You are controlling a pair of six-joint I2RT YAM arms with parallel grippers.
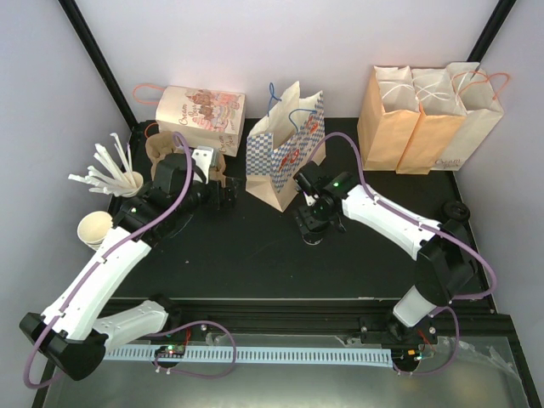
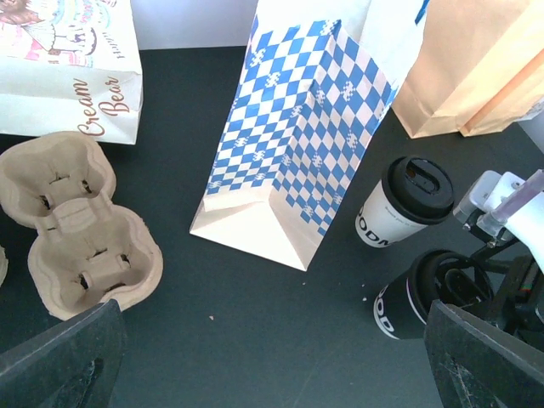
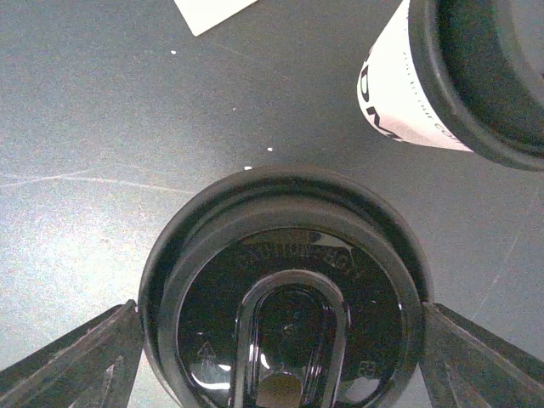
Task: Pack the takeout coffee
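We found the right gripper set straight down over one coffee cup, its two fingers standing at either side of the black lid; whether they pressed on the cup or only flanked it, we could not tell. Beyond that gripper and to its right stood a second cup, also lidded, with black print on its white side. In the left wrist view both cups showed far to the right of the left gripper, the nearer cup partly covered by the right gripper and the second cup standing free just behind it. The left gripper's jaws stood wide apart and held nothing. Ahead of it stood a blue checked bag, upright on the dark table, and ahead to its left lay a brown pulp carrier with a white printed bag behind it. Further right, past the checked bag, stood tan bags. From the top view we saw a stack of plain cups and a cup of white utensils left of the left arm.
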